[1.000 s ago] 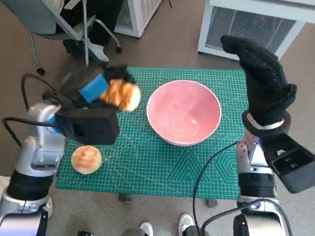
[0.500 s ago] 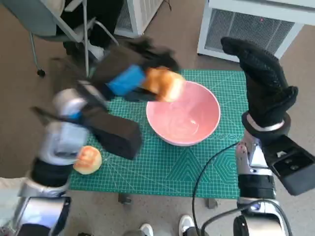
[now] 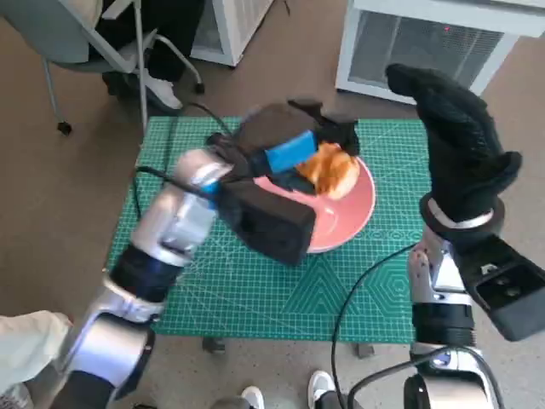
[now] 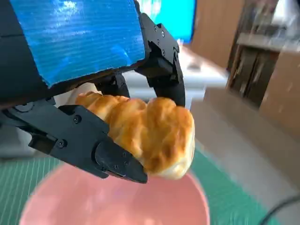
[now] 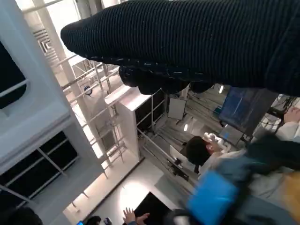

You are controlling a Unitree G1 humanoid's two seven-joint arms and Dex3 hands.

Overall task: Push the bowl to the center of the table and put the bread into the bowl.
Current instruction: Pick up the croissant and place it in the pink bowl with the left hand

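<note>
place: robotics lab or office | evidence: green cutting mat [image 3: 255,281] on the desk; wheeled chair [image 3: 81,34] far left; white vented units [image 3: 426,43] (far side); seated person [image 5: 201,152]

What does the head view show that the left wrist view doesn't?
Only the head view shows the right hand in its black knitted glove raised beside the table, the left forearm, and a chair on the floor. Only the left wrist view shows, close up, black fingers pressed against the bread, plus blurred furniture behind. Both show the blue-taped left hand holding the golden bread roll above the pink bowl.
</note>
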